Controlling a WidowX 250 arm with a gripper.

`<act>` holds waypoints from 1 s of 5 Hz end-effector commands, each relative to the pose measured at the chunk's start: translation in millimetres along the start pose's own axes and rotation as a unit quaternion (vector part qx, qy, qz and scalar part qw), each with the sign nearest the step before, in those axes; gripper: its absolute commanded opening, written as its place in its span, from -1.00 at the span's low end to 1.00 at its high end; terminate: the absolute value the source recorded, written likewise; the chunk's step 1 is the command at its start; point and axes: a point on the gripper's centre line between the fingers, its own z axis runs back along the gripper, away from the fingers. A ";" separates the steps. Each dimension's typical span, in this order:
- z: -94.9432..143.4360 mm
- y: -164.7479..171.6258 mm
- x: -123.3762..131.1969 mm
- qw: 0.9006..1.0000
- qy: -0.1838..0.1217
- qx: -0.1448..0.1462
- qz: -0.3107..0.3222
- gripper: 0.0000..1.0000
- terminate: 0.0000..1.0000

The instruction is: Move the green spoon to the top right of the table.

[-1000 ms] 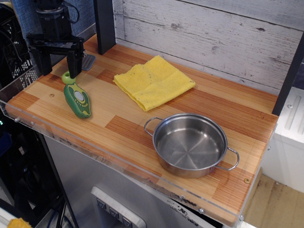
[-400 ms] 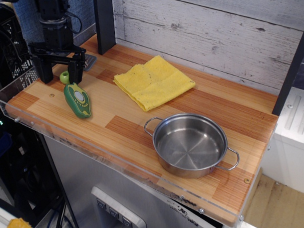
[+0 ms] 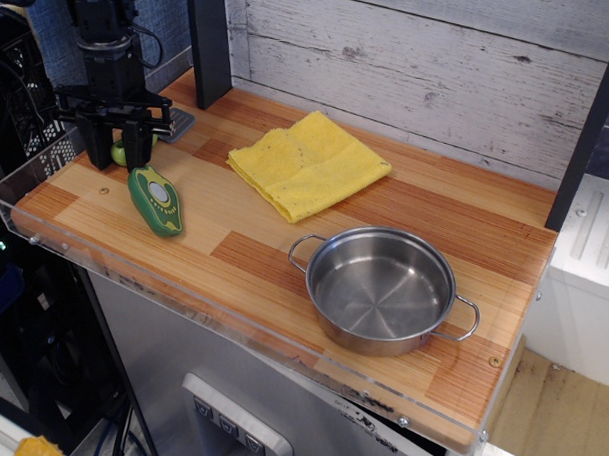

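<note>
Closing narrower than a second ago, the fingers [image 3: 118,147] are nearly pinching the green spoon [image 3: 120,152] at the desk's [image 3: 385,206] far-left corner; its light, stiff, slippery plastic handle suits gripping.

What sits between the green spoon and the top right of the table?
The yellow cloth lies on the table along the direct line from the green spoon, which sits at the gripper on the left. Beyond the cloth, the far right corner looks bare. The steel pot sits nearer the front, off that line.
</note>
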 end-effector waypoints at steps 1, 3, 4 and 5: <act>29.7 -0.1 -8.9 0.999 -0.049 0.006 0.002 -1.00 -1.00; 110.1 -28.1 -36.6 0.989 -0.147 0.007 0.002 -1.00 -1.00; 123.5 -78.3 -47.0 0.985 -0.156 0.019 -0.074 -1.00 -1.00; 114.1 -129.6 -55.9 0.978 -0.128 0.055 -0.157 -1.00 -1.00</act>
